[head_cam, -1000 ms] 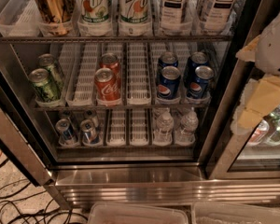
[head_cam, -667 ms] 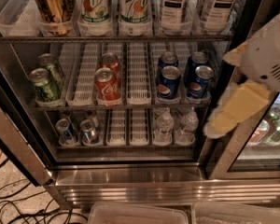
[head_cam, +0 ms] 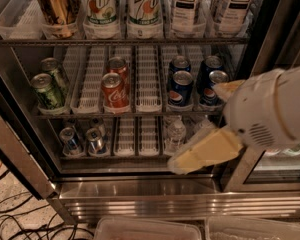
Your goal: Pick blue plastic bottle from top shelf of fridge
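The fridge (head_cam: 155, 196) stands open in front of me. On its top shelf (head_cam: 120, 42) stand two tea bottles with white-and-black "Teas' Tea" labels, one (head_cam: 186, 4) right of centre and one (head_cam: 236, 3) further right. Their caps are cut off by the top edge. My gripper (head_cam: 197, 126) reaches in from the right on a white arm, low in front of the middle and lower shelves and well below the tea bottles. Its two yellowish fingers, one long (head_cam: 205, 151) and one short (head_cam: 226, 88), stand apart with nothing between them.
The top shelf also holds a gold can (head_cam: 55, 4) and two 7UP bottles (head_cam: 101, 4). The middle shelf holds green cans (head_cam: 47, 90), Coca-Cola cans (head_cam: 113, 90) and Pepsi cans (head_cam: 181, 86). Small cans (head_cam: 82, 139) and water bottles (head_cam: 176, 134) stand below. Cables (head_cam: 10, 219) lie on the floor at left.
The arm has swung left and down from the right edge. It now covers the right part of the middle and lower shelves. The drinks have not moved.
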Action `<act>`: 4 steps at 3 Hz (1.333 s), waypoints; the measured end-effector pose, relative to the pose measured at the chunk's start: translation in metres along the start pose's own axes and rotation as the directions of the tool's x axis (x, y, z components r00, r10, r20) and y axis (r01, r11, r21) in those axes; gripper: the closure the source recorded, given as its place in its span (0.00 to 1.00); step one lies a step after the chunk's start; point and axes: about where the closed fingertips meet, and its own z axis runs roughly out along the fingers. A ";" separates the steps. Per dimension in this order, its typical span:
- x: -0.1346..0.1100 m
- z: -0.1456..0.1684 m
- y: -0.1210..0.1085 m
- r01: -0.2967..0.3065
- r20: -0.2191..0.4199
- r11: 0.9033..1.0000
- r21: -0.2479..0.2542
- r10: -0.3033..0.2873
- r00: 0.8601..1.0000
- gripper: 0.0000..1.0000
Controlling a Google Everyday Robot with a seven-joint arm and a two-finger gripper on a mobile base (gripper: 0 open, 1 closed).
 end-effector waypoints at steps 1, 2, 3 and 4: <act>0.003 0.012 0.002 -0.048 0.056 0.999 0.012 0.047 0.997 0.00; 0.002 0.012 0.003 -0.048 0.057 0.999 0.012 0.048 0.997 0.00; -0.004 0.017 0.001 -0.049 0.100 0.996 0.069 0.042 0.994 0.00; -0.010 0.040 0.014 -0.034 0.174 0.990 0.136 0.010 0.985 0.00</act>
